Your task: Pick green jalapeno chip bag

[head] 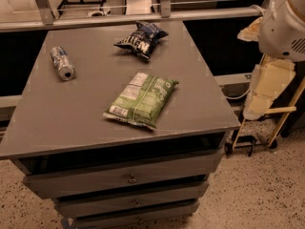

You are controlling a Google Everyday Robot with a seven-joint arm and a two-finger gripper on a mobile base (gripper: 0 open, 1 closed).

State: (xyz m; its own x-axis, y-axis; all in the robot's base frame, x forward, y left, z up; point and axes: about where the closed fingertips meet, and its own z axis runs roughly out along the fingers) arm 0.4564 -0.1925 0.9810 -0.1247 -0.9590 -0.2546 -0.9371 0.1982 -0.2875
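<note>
The green jalapeno chip bag (140, 99) lies flat near the middle of the grey cabinet top (71, 118), its white label panel facing up. It is the largest bag here. A smaller dark blue chip bag (141, 38) lies further back. My gripper is in view. White and cream parts of my arm (283, 30) show at the right edge, beside and off the cabinet top and well away from the green bag.
A silver can (62, 63) lies on its side at the back left of the top. Drawers (128, 178) run below the front edge. A railing (143, 15) stands behind the cabinet. A yellow-framed cart (267, 123) stands on the floor at the right.
</note>
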